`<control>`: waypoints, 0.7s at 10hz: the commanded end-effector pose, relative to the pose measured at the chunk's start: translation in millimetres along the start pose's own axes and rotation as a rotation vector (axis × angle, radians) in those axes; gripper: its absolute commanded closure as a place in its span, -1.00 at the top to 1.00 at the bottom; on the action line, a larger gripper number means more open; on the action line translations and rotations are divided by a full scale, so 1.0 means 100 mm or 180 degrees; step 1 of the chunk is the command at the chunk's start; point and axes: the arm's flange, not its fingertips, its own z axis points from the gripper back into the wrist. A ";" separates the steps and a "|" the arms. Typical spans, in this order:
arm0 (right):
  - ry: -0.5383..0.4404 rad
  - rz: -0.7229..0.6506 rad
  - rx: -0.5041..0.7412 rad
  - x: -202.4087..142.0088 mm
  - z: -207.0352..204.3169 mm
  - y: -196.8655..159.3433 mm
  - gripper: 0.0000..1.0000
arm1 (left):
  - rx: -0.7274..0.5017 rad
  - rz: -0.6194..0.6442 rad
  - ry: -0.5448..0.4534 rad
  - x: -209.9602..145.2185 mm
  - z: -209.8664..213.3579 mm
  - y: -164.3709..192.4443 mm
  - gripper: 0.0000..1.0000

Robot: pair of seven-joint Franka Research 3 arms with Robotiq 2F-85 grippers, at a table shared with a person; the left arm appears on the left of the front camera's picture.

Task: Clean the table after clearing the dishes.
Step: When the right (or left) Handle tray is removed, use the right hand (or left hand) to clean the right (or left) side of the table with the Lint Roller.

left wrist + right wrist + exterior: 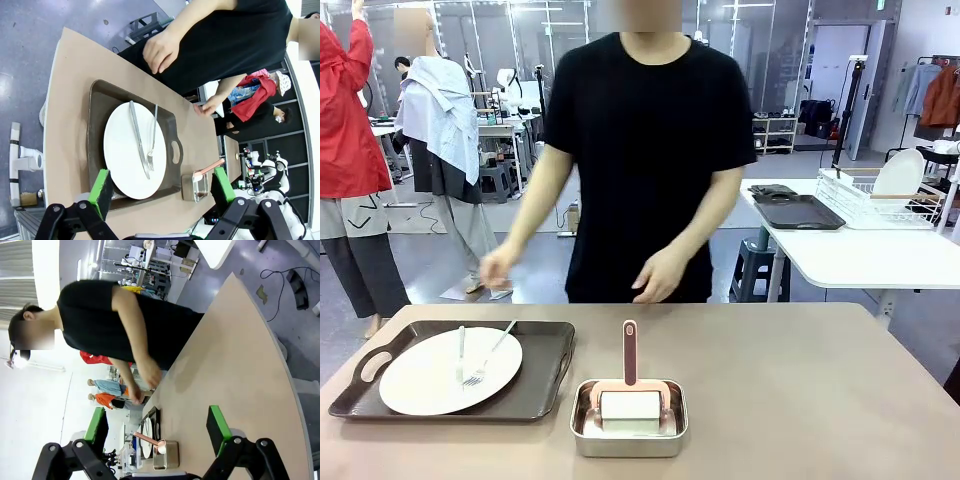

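Observation:
On the left of the beige-brown table [790, 380] lies a round white plate [450, 370] with a metal fork [490, 356] and a knife on it. The plate rests on a dark brown handled tray [542, 375]. In the left wrist view my left gripper [161, 172] hangs open above that plate [134, 150] and tray [97, 115], apart from both. My right gripper [156, 409] is open too, high over the bare tabletop [235, 365], with the plate [147, 440] far off.
A small steel pan [628, 432] holding a pink-handled roller [630, 352] stands at the front middle. A person in a black T-shirt stands at the far edge, hands [660, 275] above the table. A white side table [860, 255] at the right carries a dark tray and a dish rack [880, 198].

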 end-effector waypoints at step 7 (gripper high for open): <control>0.0001 0.0063 0.0045 -0.03 0.01 -0.01 1.00 | -0.0034 -0.0002 0.0006 0.00 0.04 0.00 1.00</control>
